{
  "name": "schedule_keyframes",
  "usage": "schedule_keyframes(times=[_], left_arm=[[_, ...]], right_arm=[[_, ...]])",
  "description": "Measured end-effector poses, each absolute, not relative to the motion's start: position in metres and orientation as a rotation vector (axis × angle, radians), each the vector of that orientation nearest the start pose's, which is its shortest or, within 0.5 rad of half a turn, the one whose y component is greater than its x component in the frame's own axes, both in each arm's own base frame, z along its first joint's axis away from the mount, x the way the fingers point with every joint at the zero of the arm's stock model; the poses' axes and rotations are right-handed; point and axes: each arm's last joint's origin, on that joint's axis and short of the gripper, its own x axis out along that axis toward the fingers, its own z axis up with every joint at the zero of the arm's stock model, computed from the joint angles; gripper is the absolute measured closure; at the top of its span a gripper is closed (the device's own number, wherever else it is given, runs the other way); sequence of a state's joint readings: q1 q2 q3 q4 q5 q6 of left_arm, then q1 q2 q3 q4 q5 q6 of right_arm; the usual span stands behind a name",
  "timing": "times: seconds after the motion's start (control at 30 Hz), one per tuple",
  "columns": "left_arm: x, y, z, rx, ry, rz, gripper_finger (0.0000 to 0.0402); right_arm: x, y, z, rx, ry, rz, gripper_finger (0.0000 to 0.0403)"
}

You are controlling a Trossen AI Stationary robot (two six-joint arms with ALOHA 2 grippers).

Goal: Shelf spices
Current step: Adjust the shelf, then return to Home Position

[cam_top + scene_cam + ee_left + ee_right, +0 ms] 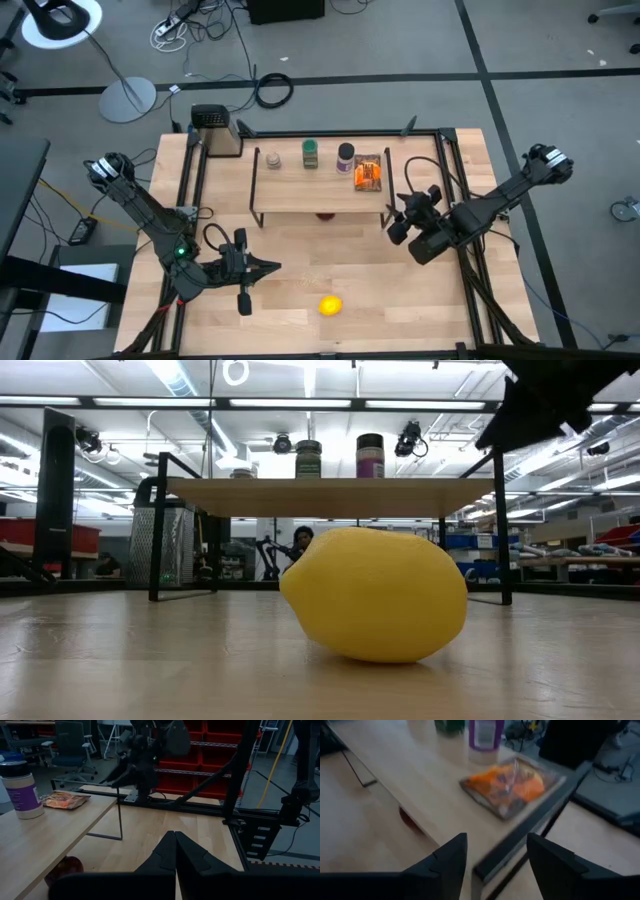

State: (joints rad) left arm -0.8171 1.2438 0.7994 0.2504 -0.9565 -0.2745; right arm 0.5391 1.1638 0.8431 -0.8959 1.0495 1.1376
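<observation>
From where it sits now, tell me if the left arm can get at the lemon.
Probably yes. The left hand, shut, waits high over the table with the lemon close by on bare wood and nothing between them. The shelf stands farther back.

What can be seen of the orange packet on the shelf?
The orange packet is a flat pouch, orange with darker mottled contents and a shiny, crinkled plastic-looking wrap. It lies flat at the right end of the shelf, on the light wooden board, just beside the purple jar. Whether they touch cannot be told. The right claw stands open near it, nothing held.
</observation>
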Motion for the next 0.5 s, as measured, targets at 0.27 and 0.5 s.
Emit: schedule_keyframes(times=[0.27,0.5], left_arm=[[0.199,-0.177,0.286,-0.122,0.103,0.154,0.0398],[0.199,-0.177,0.294,-0.157,0.042,0.16,0.0398]], right_arm=[[0.182,0.088,0.286,0.091,0.366,-0.769,0.0197],[0.182,0.101,0.33,0.005,0.325,-0.678,0.0198]])
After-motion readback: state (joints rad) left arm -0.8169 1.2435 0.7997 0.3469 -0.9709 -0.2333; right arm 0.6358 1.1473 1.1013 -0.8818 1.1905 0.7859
